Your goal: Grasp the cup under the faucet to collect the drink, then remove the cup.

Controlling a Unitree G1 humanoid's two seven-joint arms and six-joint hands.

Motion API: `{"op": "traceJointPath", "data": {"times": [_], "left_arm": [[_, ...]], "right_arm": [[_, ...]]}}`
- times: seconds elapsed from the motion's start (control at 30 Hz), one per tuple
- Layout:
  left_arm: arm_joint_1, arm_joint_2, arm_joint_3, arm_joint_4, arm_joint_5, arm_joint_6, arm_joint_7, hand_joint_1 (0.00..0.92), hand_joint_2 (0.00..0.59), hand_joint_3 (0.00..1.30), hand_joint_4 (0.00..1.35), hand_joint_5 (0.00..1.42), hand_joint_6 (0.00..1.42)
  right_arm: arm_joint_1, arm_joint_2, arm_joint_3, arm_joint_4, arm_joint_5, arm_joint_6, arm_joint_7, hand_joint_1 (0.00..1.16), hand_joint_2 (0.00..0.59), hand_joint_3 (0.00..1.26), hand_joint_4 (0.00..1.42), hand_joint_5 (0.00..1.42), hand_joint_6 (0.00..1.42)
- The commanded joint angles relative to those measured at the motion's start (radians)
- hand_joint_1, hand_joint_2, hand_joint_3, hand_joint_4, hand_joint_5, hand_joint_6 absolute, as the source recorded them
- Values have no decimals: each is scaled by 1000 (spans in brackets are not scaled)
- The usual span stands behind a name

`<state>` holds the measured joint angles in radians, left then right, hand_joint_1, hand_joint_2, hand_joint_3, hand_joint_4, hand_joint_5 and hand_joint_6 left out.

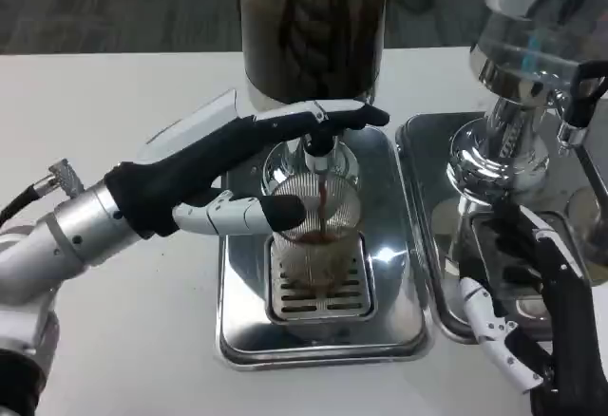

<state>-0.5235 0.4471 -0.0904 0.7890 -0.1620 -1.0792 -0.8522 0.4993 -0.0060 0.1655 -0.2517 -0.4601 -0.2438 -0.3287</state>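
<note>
**Filling now: overflow and knock risks**

Left hand (223, 174) reaches in from the left. Its upper fingers lie across the faucet (319, 142) lever, apparently pressing it, while a lower finger hovers above the cup's left rim. It does not look like a full wrap around the cup, just a lever press, with no touch on the cup.

The cup (316, 221) is clear and ribbed, standing upright on the grate of the left tray (247, 335), straight under the faucet. A dark stream runs into it; liquid sits low, well below the rim.

Risks, as I judge them: if the lever stays pressed too long, the cup overflows onto the grate. If the lower finger comes down and pushes sideways, the cup slides off the stream or tips. Pulling the cup out before the flow stops drips drink on the tray. The wet, ribbed wall may slip in a loose hold.

Right hand (532, 326) hangs over the right tray (418, 150), near the second dispenser (518, 122), fingers apart and holding nothing. Moving it carelessly could bump that dispenser.
</note>
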Motion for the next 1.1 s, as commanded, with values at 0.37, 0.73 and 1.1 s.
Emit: {"op": "traceJointPath", "data": {"times": [0.37, 0.73, 1.1], "left_arm": [[20, 27, -32, 18, 45, 5, -6, 0, 116, 230, 137, 164, 220], [19, 36, -32, 15, 49, 1, -2, 0, 116, 232, 137, 164, 219], [22, 43, -32, 5, 53, -4, 4, 0, 125, 232, 147, 164, 219]], "right_arm": [[-87, -83, -17, -108, 83, 178, 256, 712, 171, 15, 38, 57, 170], [-169, -151, -15, -97, 80, 263, 365, 736, 144, 0, 0, 0, 99], [-244, -166, -17, -49, 98, 275, 398, 739, 142, 0, 0, 0, 96]]}}
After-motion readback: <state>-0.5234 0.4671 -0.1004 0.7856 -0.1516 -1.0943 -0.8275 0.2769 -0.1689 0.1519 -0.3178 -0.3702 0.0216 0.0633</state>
